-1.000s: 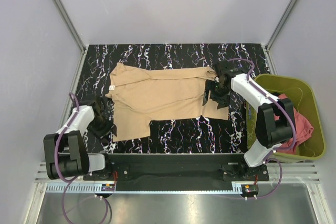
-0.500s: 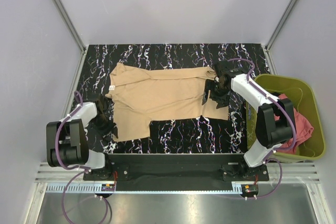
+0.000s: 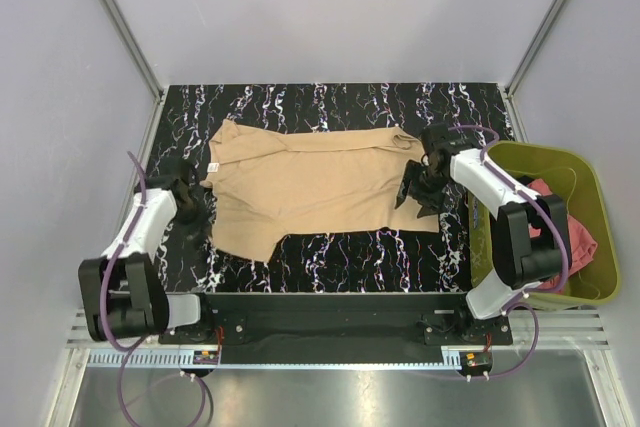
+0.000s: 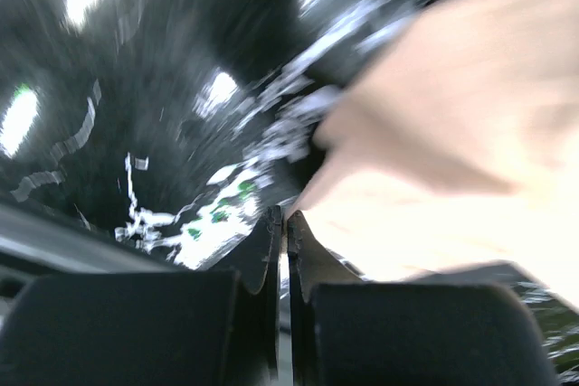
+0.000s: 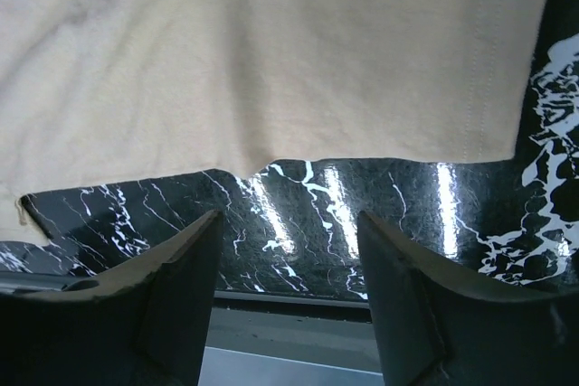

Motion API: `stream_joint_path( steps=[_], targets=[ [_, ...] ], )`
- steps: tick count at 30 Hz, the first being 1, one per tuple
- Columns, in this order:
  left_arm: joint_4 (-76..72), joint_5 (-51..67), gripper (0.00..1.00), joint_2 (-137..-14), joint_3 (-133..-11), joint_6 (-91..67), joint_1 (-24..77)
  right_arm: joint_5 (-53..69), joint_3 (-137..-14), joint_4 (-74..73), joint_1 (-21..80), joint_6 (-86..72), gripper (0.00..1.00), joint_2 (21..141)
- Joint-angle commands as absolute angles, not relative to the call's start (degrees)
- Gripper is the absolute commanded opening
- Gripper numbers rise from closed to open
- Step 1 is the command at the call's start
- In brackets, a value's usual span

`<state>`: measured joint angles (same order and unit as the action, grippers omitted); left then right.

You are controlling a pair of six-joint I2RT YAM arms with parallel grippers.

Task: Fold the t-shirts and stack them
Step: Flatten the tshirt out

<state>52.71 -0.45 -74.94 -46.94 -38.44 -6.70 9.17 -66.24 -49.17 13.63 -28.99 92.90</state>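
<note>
The tan-beige t-shirt (image 3: 320,182) lies spread on the black marble table (image 3: 350,247). My left gripper (image 3: 198,212) is at the shirt's left edge. In the left wrist view its jaws (image 4: 286,214) are pressed together, and the tan cloth (image 4: 434,115) runs to a point right at their tips. My right gripper (image 3: 416,197) is over the shirt's right end. It stands open (image 5: 289,216) with only bare table between the fingers, and the shirt's hem (image 5: 271,42) is just beyond them. The salmon-red t-shirt (image 3: 572,237) is bunched in the bin.
An olive-green plastic bin (image 3: 540,159) stands off the table's right edge, beside the right arm. Grey walls and metal posts enclose the table at the back and sides. A black rail carrying both arm bases runs along the near edge.
My left gripper shut and moved away from the near edge; the shirt's near-left corner drew in with it. The right gripper shifted slightly right, and the shirt's right end is still creased.
</note>
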Motion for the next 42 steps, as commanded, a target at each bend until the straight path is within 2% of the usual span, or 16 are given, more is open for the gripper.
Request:
stream_joint_path(
  steps=[1,5,6,8,19,24,33,39,42],
  targets=[
    [50.7,-6.4,0.00,-69.7,-54.5,-34.2,-6.7,9.5,-64.6,-49.1,12.2,-33.0,0.66,90.7],
    [50.6,-5.6,0.00,-70.1,-58.6,-32.5,-6.7,6.8,-61.6,-49.0,10.5,-38.7,0.58,91.2],
    [50.5,-4.9,0.00,-70.5,-58.6,-32.3,-6.7,4.2,-60.9,-48.9,10.2,-39.5,0.50,91.4],
    [49.6,-3.1,0.00,-70.9,-57.8,-32.2,-6.8,0.9,-58.9,-48.3,10.1,-41.1,0.45,91.2],
    [46.9,-0.3,0.00,-72.9,-56.4,-30.2,-6.8,-10.7,-52.0,-45.8,10.2,-49.5,0.47,88.2],
    [46.8,-0.3,0.00,-73.7,-57.2,-29.4,-6.8,-9.1,-52.5,-43.7,10.2,-49.8,0.51,90.8],
    [46.8,1.5,0.00,-76.0,-59.3,-27.9,-6.8,-6.8,-50.4,-42.1,10.2,-53.0,0.50,91.6],
    [46.8,1.8,0.00,-77.3,-60.7,-27.3,-6.8,-5.4,-48.4,-40.5,10.2,-54.4,0.42,93.4],
    [46.8,2.1,0.00,-77.6,-61.3,-27.2,-6.8,-6.3,-48.4,-39.9,10.2,-53.5,0.29,94.0]
  ],
)
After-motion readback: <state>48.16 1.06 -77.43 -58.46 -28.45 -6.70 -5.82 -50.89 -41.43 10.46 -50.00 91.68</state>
